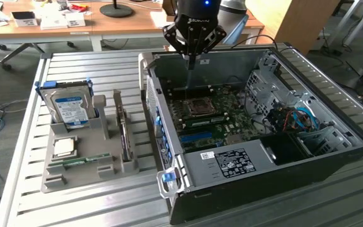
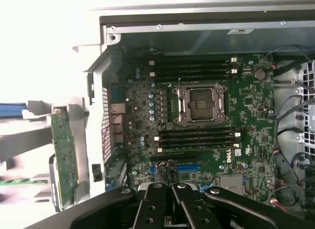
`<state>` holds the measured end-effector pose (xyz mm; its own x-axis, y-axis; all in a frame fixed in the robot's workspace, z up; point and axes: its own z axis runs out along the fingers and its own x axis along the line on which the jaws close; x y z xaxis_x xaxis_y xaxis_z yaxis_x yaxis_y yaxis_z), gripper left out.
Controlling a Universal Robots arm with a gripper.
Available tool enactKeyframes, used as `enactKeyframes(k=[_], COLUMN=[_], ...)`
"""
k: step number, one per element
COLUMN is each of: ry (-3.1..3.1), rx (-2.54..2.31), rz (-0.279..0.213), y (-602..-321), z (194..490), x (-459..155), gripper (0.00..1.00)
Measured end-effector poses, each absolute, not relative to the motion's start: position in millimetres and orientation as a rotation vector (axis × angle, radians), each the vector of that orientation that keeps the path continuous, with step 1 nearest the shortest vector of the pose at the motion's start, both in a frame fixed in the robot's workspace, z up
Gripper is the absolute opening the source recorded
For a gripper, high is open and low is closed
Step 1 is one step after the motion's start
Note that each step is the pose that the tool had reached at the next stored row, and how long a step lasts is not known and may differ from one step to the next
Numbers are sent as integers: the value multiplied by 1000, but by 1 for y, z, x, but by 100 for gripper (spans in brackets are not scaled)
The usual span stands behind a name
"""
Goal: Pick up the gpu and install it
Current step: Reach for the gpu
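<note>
The gpu stands on edge in a slot of the grey holder, at the exterior view's left of the open computer case. In the wrist view the gpu shows as a green board outside the case wall. My gripper hangs over the back part of the case, above the motherboard, well apart from the gpu. Its fingers are shut together with nothing between them. The wrist view looks down past the shut gripper at the motherboard and its blue slot.
The holder also carries a blue-labelled hard drive, a square chip and a narrow green memory stick. Cables and drive cages fill the case's far side. A slatted metal table bears everything; a wooden desk stands behind.
</note>
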<state>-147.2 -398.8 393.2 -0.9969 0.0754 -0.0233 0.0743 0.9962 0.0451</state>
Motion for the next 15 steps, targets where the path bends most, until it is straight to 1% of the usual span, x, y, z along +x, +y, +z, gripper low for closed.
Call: enactKeyframes(k=[15], ry=[3114], rx=[117], rz=[69], y=[-399], z=[393], x=[-183], gripper=[11])
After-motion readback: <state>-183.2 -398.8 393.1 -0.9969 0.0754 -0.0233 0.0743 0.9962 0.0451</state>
